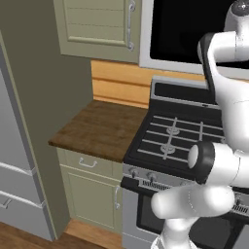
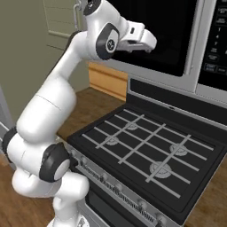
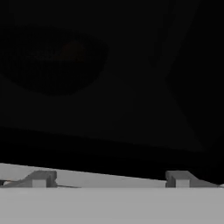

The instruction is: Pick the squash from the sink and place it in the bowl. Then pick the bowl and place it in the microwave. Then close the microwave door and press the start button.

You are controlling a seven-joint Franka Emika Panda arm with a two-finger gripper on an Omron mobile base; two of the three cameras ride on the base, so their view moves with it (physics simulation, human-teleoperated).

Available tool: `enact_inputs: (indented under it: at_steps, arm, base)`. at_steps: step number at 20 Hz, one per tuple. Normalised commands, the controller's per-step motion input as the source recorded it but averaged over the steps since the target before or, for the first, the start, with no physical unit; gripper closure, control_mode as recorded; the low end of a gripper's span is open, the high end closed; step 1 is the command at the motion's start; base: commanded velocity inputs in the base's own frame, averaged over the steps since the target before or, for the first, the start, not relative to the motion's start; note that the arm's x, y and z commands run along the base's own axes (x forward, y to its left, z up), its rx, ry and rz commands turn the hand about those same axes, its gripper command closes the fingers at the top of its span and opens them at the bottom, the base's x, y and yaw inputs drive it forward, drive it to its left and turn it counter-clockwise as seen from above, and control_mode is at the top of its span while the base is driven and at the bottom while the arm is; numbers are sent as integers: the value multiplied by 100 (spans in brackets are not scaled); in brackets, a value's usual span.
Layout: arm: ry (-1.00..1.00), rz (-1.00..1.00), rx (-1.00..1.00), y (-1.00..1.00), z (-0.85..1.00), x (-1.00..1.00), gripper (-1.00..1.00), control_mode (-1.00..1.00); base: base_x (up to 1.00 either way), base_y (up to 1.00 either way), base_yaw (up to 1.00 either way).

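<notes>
The gripper is spread wide, its two dark fingertips far apart with nothing between them, close against the black glass of the microwave door. Through the dark glass a faint round bowl shape shows inside the microwave, with a dim orange spot in it that may be the squash; too dark to be sure. The door stands shut, flush with the button panel at its right. Below lies the gas stove, and left of it a wooden counter.
</notes>
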Motion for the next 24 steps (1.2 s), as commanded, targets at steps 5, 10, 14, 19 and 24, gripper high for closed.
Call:
enact_inputs:
  at_steps: [5, 10, 14, 19, 24]
  arm:
    - [-23, 0, 1, 19, -3, -100, -100, -100]
    - [-27, 0, -2, 42, -22, -98, 100, -100]
    - [-16, 0, 0, 7, -7, -78, 100, -100]
    - [-11, 0, 0, 0, -5, -66, 100, -100]
    - [-13, 0, -1, -8, -12, -33, 100, -100]
  base:
    - [0, 0, 0]
    - [0, 0, 0]
    - [0, 0, 0]
    - [0, 0, 0]
    - [0, 0, 0]
